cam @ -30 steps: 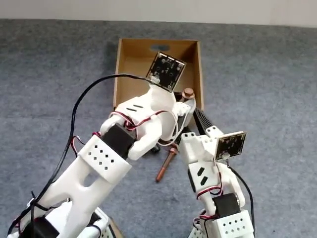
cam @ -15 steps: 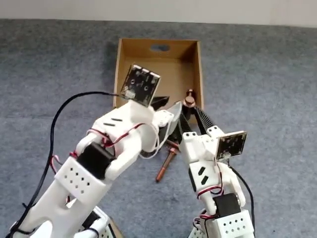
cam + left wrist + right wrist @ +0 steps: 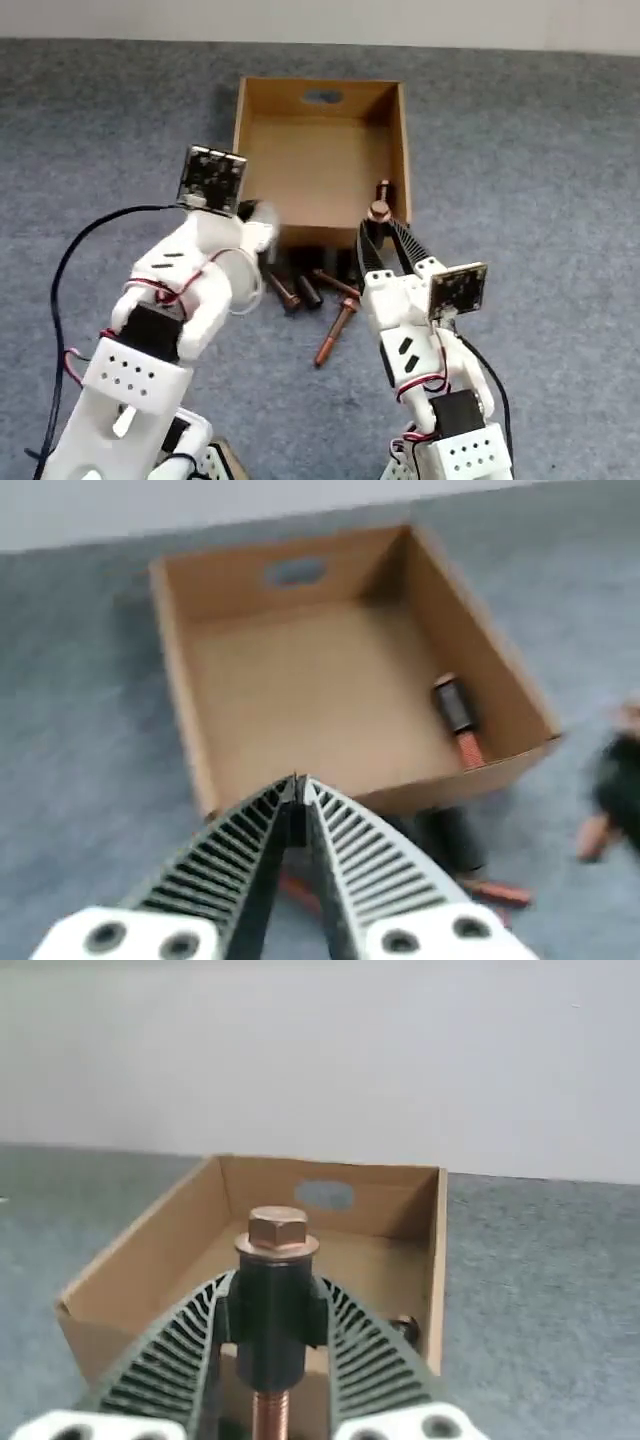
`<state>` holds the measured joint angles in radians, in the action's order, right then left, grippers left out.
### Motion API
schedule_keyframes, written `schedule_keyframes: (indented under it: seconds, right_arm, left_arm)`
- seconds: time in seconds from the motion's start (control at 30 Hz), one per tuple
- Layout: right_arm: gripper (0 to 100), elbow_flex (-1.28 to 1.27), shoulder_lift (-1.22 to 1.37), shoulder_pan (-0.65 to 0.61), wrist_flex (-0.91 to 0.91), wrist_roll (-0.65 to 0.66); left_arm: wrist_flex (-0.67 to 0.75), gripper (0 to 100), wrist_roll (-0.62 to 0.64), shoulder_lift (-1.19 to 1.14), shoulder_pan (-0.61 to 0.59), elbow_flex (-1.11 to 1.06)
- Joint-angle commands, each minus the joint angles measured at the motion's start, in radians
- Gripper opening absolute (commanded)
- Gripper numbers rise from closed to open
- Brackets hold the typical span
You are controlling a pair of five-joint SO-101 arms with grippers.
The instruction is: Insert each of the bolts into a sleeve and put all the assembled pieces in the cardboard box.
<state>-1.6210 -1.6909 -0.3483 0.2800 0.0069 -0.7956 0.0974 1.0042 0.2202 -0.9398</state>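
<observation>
My right gripper (image 3: 272, 1292) is clamped on a black cylindrical sleeve (image 3: 272, 1338) with a copper-coloured hex-head bolt (image 3: 277, 1228) standing upright through it. It holds the pair over the near right corner of the open brown cardboard box (image 3: 405, 140), which sits toward the middle of the far edge of the grey carpeted table (image 3: 540, 150). My left gripper (image 3: 297, 792) has its jaws together on nothing, by the box's near left corner. My worry is that only the sleeve is pinched, so a tipped wrist could let the bolt slide out. Letting go this close to the wall could also land the pair on the rim and spill it back onto the table. I count one box, one assembly in the gripper and one more assembled piece (image 3: 457, 716) lying inside by the right wall. Three loose bolts (image 3: 335, 335) lie on the table just outside the near wall, with at least two loose sleeves (image 3: 310, 290) among them; that dark cluster is too crowded to be sure.
</observation>
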Motion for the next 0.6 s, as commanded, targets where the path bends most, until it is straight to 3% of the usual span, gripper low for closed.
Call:
schedule_keyframes:
  seconds: [0.0, 0.17, 0.4, 0.57]
  right_arm:
    - [0.7, 0.113, -0.004, -0.004, 0.081, 0.120]
    - [0.7, 0.243, -0.001, -0.004, 0.189, 0.083]
    - [0.9, 0.314, 0.002, -0.004, 0.203, 0.066]
    - [0.9, 0.496, 0.199, -0.004, 0.203, 0.064]
  left_arm:
    - [0.003, 1, -0.020, 0.028, -0.088, -0.087]
    - [0.078, 1, -0.020, 0.028, -0.131, -0.234]
    - [0.411, 1, -0.020, 0.028, -0.133, -0.470]
    - [0.423, 1, -0.020, 0.028, -0.127, -0.506]
